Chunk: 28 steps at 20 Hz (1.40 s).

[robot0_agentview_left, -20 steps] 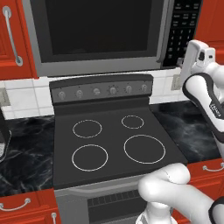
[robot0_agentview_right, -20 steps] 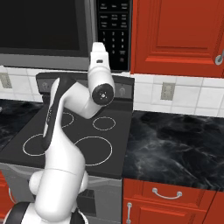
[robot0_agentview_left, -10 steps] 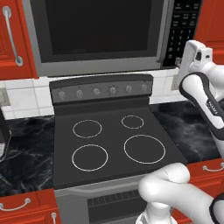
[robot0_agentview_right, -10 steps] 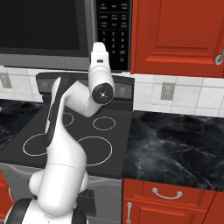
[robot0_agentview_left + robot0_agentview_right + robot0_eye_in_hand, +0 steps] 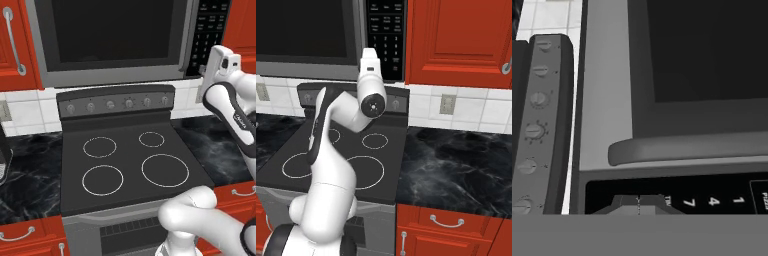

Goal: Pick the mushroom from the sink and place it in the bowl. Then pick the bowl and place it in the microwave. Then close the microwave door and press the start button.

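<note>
In the hand view, the gripper (image 5: pixel 638 204) sits at the bottom centre of the frame, its dark tips drawn together into one blunt wedge with only a thin seam between them, so the jaws read as pressed together and pinching nothing. Just beyond the tips lies the black keypad panel (image 5: pixel 712 192), running along the lower right of the frame with its numerals turned on their side; the tips look to be at or very near its face, though contact cannot be confirmed. Above the keypad in that frame comes the long grey bar handle (image 5: pixel 687 148), and past it the microwave door (image 5: pixel 607 100), shut flush, its dark window filling the upper right. The camera is rolled, so the stove's knob strip (image 5: pixel 537 120) stands on end at the left edge.

In the left base view the arm's wrist (image 5: pixel 220 65) is raised at the right edge, against the lower end of the keypad column of the microwave (image 5: pixel 110 75). The black stovetop (image 5: pixel 127 165) spreads below.

With the door closed, what remains is judged to be the start press. That button cannot be picked out here, but it should lie farther forward, ahead of the tips, rather than sideways along the keypad.
</note>
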### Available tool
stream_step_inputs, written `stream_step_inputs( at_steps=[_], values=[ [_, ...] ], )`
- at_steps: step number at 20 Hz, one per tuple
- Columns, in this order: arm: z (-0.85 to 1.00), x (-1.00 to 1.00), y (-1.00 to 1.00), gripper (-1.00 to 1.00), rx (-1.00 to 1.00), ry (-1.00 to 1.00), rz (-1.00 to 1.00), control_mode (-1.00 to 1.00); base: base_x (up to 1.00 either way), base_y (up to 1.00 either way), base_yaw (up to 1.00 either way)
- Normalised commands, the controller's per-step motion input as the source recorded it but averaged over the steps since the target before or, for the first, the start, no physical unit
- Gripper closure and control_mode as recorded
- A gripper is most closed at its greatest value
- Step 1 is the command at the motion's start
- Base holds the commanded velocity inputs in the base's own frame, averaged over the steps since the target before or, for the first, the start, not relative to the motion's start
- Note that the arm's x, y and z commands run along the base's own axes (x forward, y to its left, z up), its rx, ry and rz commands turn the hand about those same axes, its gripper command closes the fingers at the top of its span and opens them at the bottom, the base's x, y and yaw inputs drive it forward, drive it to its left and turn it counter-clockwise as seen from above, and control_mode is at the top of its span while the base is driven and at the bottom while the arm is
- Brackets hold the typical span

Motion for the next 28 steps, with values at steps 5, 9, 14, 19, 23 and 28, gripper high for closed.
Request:
stream_step_inputs(
  at_steps=[5,9,14,19,23,28],
  values=[
    [0.00,0.23,0.00,1.00,0.00,0.00,-0.01,-1.00,0.00,0.00,0.00],
    [0.00,0.35,0.00,1.00,0.00,0.00,-0.02,-1.00,0.00,0.00,0.00],
    [-0.02,0.31,0.00,1.00,0.00,0.00,-0.01,-1.00,0.00,0.00,0.00],
    [-0.11,0.20,-0.01,1.00,0.00,0.00,0.00,-1.00,0.00,0.00,0.00],
    [-0.12,0.16,-0.01,1.00,0.00,0.00,0.00,-1.00,0.00,0.00,0.00],
    [-0.06,0.18,-0.02,1.00,0.00,0.00,0.00,-1.00,0.00,0.00,0.00]
  ],
)
